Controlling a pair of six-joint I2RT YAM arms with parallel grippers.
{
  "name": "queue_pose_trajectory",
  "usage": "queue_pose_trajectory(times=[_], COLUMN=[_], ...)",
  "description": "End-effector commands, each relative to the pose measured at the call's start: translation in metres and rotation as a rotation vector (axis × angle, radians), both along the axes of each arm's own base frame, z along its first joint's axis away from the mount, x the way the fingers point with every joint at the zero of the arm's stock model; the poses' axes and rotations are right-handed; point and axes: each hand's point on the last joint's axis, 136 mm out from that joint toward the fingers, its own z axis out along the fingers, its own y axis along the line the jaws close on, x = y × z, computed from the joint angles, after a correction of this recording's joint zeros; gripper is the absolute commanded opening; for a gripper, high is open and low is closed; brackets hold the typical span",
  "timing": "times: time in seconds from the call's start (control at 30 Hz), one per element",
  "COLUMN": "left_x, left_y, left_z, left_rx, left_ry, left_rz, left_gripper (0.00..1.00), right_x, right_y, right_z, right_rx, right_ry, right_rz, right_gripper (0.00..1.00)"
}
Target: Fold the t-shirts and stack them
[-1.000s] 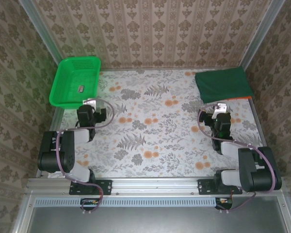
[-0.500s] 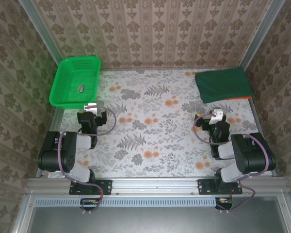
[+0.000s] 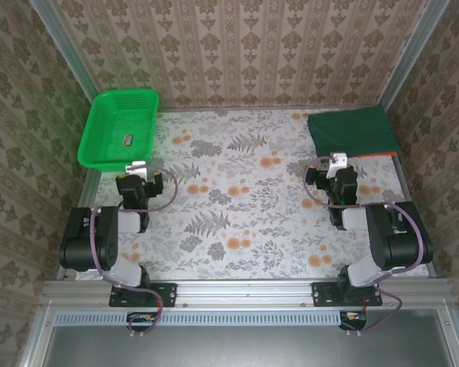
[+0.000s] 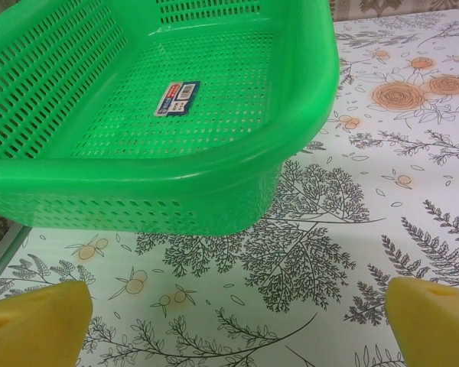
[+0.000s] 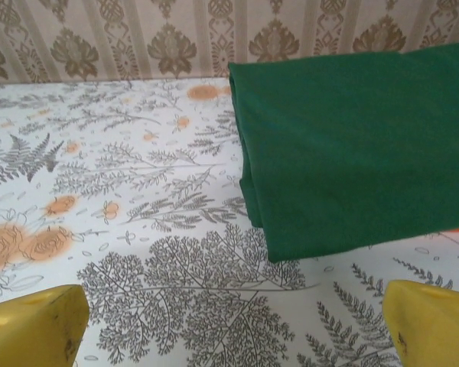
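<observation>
Folded green t-shirt sits just ahead of right fingers (both arms' fingers open, empty); orange t-shirt underneath.

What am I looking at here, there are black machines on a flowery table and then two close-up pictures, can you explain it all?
The black machines are two robot arms bolted at the near edge of a table covered in a floral cloth. The overhead picture comes from a camera above and behind them. The other two come from cameras on each wrist, and the yellow shapes in their bottom corners are that arm's own fingers.

The left gripper faces a green mesh basket holding nothing but a sticker. The right gripper faces a folded dark green t-shirt, with an orange t-shirt peeking out underneath. Both grippers are open and hold nothing.
</observation>
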Motion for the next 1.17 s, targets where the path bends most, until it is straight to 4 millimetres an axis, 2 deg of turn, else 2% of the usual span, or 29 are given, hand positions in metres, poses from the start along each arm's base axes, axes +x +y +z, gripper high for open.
queue_pose_trajectory(times=[0.0,0.3,1.13], left_x=[0.0066,0.0065,0.0064], left_y=[-0.0033,-0.0036,-0.0036], left_z=[0.0063,0.0078,0.0071], left_rx=[-0.029,-0.027,-0.026], left_ry=[-0.020,-0.025,-0.025], left_rz=[-0.010,-0.010,-0.009], left_gripper=[1.00,1.00,1.00], right_x=[-0.0035,-0.0058,-0.0028], right_y=[-0.0027,0.0028,-0.0008], right_z=[-0.0069,-0.0050,-0.0069], right_rx=[0.001,-0.025,0.013], right_ry=[0.030,0.014,0.031], right_rz=[-0.020,-0.011,0.003], right_gripper=[0.99,1.00,0.99])
